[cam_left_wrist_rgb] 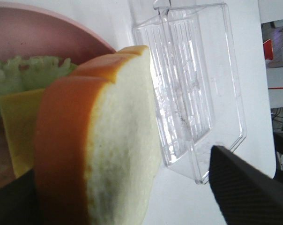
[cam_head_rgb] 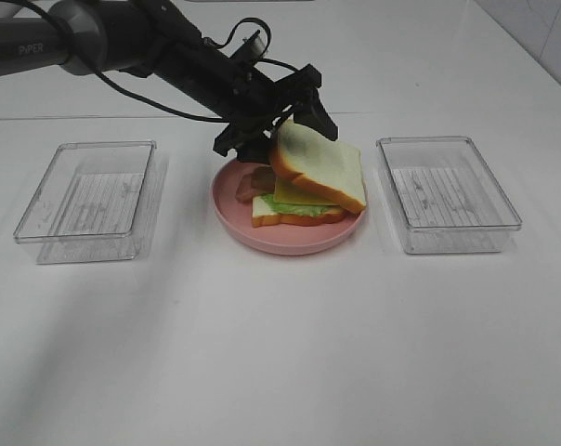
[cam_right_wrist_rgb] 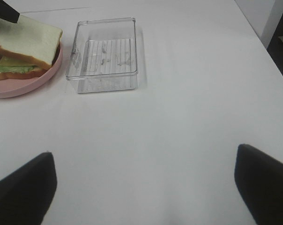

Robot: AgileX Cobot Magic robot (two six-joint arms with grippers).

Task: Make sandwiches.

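Observation:
On the pink plate (cam_head_rgb: 290, 243) lies a bread slice (cam_head_rgb: 262, 216) with green lettuce (cam_head_rgb: 304, 210) and a yellow cheese square (cam_head_rgb: 294, 193) on it; bacon (cam_head_rgb: 253, 181) lies beside it. A top bread slice (cam_head_rgb: 318, 165) leans tilted on this stack. My left gripper (cam_head_rgb: 276, 125) is at the slice's raised back edge, open. In the left wrist view the slice (cam_left_wrist_rgb: 122, 140) rests against one finger, and the other finger (cam_left_wrist_rgb: 244, 187) stands well apart from it. My right gripper (cam_right_wrist_rgb: 146, 183) hovers open over bare table, holding nothing, right of the plate (cam_right_wrist_rgb: 19, 84).
A clear plastic tray (cam_head_rgb: 85, 200) stands left of the plate and another (cam_head_rgb: 448, 190) to its right, both with nothing in them. The right tray (cam_right_wrist_rgb: 106, 51) lies between the right gripper and the plate. White table all around.

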